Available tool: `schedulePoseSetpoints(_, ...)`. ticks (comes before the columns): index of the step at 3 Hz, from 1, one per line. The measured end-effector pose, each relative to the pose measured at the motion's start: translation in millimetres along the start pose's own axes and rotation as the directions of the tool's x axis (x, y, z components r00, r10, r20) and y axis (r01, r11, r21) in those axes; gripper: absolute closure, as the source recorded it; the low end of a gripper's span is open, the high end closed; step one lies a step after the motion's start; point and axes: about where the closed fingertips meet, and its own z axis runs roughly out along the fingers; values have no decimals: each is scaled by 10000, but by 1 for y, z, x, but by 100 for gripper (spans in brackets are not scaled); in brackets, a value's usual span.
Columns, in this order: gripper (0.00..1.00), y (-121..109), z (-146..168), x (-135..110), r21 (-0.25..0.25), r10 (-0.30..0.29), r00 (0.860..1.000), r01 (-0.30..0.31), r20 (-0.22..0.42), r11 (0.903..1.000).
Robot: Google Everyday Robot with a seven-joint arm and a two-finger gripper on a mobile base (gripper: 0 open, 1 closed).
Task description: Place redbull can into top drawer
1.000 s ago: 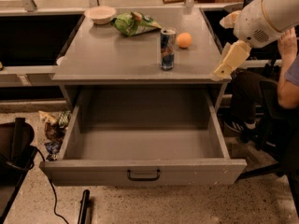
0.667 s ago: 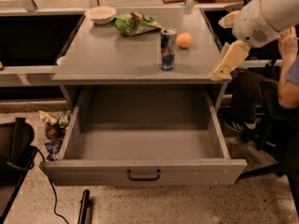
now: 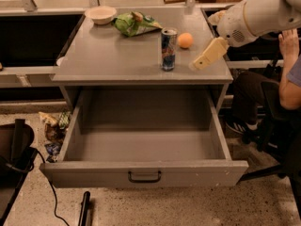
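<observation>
The redbull can [image 3: 168, 49] stands upright on the grey cabinet top [image 3: 113, 55], right of centre, blue and silver with a silver top. The top drawer [image 3: 141, 147] is pulled wide open below it and is empty inside; its front panel carries a small dark handle [image 3: 144, 177]. My gripper [image 3: 207, 55] hangs over the right part of the cabinet top, a little to the right of the can and just in front of the orange ball [image 3: 185, 40]. It holds nothing and does not touch the can.
A green snack bag [image 3: 135, 23] and a white bowl [image 3: 100, 14] lie at the back of the cabinet top. A seated person [image 3: 282, 79] is close on the right. Litter [image 3: 52, 131] and a black cable [image 3: 47, 173] lie on the floor at the left.
My gripper has moved left over the cabinet top, closer to the redbull can. The can, ball and drawer have not moved.
</observation>
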Motion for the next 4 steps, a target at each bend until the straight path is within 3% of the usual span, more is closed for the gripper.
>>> schedulePoseSetpoints(1, 0, -13, 27, -15, -166, 628, 9925, -614, 1054, 9980)
schedulePoseSetpoints(2, 0, -20, 57, -24, -617, 1400, 9740, -1309, 1781, 9895)
schedulePoseSetpoints(3, 0, -29, 77, -27, -837, 1985, 9547, -1841, 2219, 9793)
schedulePoseSetpoints(4, 0, -35, 91, -32, -790, 2229, 9447, -2098, 2408, 9746)
